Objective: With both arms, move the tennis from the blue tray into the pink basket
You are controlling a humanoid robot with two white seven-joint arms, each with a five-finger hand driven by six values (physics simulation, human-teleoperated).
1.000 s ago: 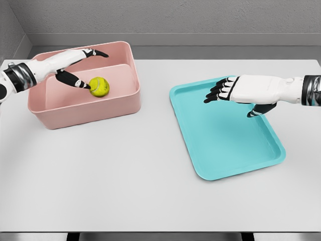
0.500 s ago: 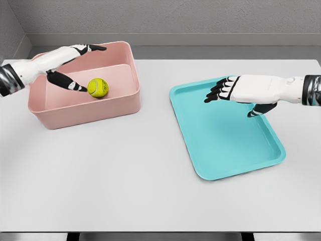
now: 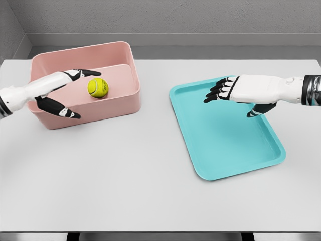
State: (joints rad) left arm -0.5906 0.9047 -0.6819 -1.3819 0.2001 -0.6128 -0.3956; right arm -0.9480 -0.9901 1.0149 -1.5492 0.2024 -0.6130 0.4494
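You have one yellow-green felt tennis ball (image 3: 98, 87), one pink rectangular plastic basket (image 3: 120, 107), one turquoise rectangular plastic tray (image 3: 225, 145) and two white robot hands, all over one pale grey desk (image 3: 125, 175).

The ball lies inside the basket, on its floor, toward the 4 o'clock part of the interior, clear of the walls. The basket sits at the desk's 10 o'clock; the tray lies at 3 o'clock, turned a little askew, with nothing resting in it.

Your left hand (image 3: 60, 93) comes in from 9 o'clock and is over the basket's near-left part. It is spread wide: the black-tipped fingers (image 3: 85, 74) stretch toward the ball, and the thumb points down toward 5 o'clock across the front wall. It holds nothing. The fingertips end just beside the ball at its 12 o'clock; from this angle you probably cannot count that as contact.

Your right hand (image 3: 241, 93) reaches in from 3 o'clock and hangs over the tray's 12 o'clock end, palm down, fingers loosely extended toward 9 o'clock and thumb hanging below. It is open too and grips nothing.
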